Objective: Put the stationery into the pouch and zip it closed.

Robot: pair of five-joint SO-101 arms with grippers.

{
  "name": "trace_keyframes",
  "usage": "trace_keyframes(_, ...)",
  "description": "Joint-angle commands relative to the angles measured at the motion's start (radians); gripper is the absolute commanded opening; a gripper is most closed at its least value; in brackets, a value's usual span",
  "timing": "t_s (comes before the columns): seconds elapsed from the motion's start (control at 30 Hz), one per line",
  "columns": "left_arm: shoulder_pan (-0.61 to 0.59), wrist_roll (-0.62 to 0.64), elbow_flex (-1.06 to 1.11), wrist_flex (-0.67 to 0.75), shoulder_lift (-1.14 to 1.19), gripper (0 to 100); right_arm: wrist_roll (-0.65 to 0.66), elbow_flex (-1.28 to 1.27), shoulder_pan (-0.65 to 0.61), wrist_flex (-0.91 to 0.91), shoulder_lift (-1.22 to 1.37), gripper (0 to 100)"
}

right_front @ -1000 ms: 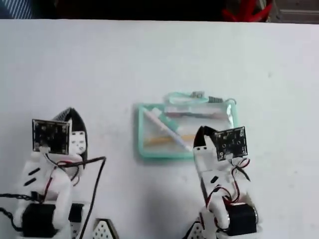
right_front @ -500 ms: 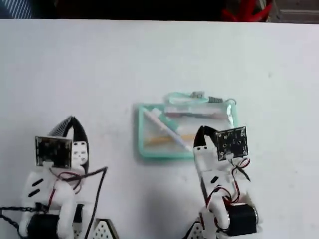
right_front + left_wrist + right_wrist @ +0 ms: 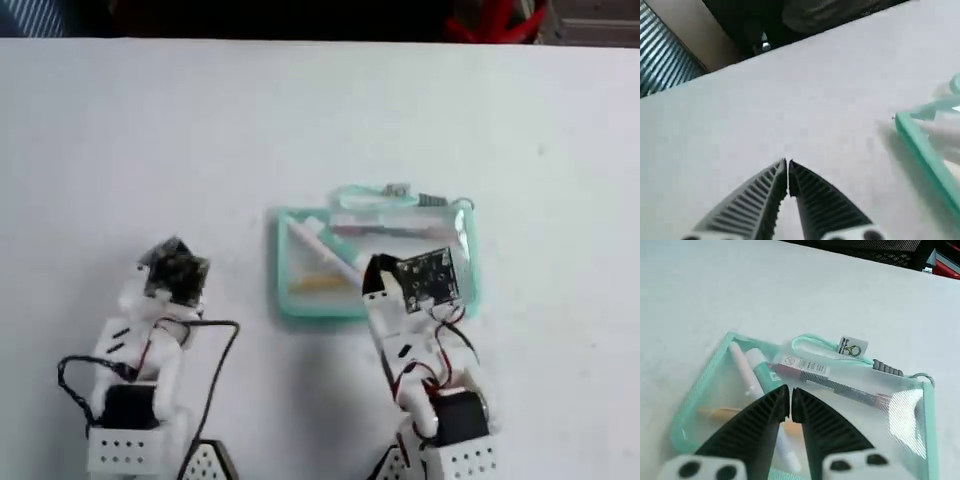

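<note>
A clear pouch (image 3: 330, 270) with a mint-green border lies flat at the table's middle, several pens and a yellow stick inside it. In the right wrist view the pouch (image 3: 875, 405) shows its loop strap (image 3: 812, 342) and grey zipper pull (image 3: 887, 368) along the far edge. My right gripper (image 3: 790, 392) hovers shut over the pouch's near side, holding nothing; in the high view the right gripper (image 3: 372, 278) sits at the pouch's front right. My left gripper (image 3: 788, 167) is shut and empty over bare table, left of the pouch's edge (image 3: 925, 150); in the high view the left gripper (image 3: 172, 262) is folded back.
The white table (image 3: 200, 140) spreads wide behind and left of the pouch. Both arm bases (image 3: 125, 440) stand at the front edge with loose cables beside them. A dark room lies beyond the table's far edge.
The left arm has shifted right toward the pouch and tilted its wrist. The right arm has shifted slightly left and forward over the pouch's front edge.
</note>
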State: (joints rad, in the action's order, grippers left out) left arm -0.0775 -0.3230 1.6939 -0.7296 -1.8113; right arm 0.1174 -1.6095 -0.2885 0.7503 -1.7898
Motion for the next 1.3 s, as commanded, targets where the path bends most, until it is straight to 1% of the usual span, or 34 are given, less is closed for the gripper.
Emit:
trace_keyframes(0.0,-0.008,-0.020,0.000,-0.094,-0.016,3,0.005,-0.068,-0.010,-0.139,-0.008,2.4)
trace_keyframes(0.07,-0.008,-0.018,0.000,-0.150,-0.016,3,0.005,-0.083,-0.010,-0.174,0.001,2.1)
trace_keyframes(0.3,-0.008,-0.020,0.000,-0.459,-0.016,3,0.005,-0.081,-0.013,-0.108,-0.001,2.4)
trace_keyframes(0.5,-0.008,-0.018,0.000,-0.554,-0.016,3,0.005,-0.081,-0.013,-0.012,-0.001,2.4)
trace_keyframes(0.77,-0.008,-0.018,0.000,-0.555,-0.016,3,0.003,-0.081,-0.007,0.173,-0.001,2.4)
trace_keyframes(1.0,-0.008,-0.018,0.000,-0.555,-0.016,3,0.002,-0.081,-0.008,0.429,-0.007,2.4)
trace_keyframes(1.27,-0.008,-0.018,0.000,-0.555,-0.016,3,0.002,-0.081,-0.013,0.487,-0.007,2.1)
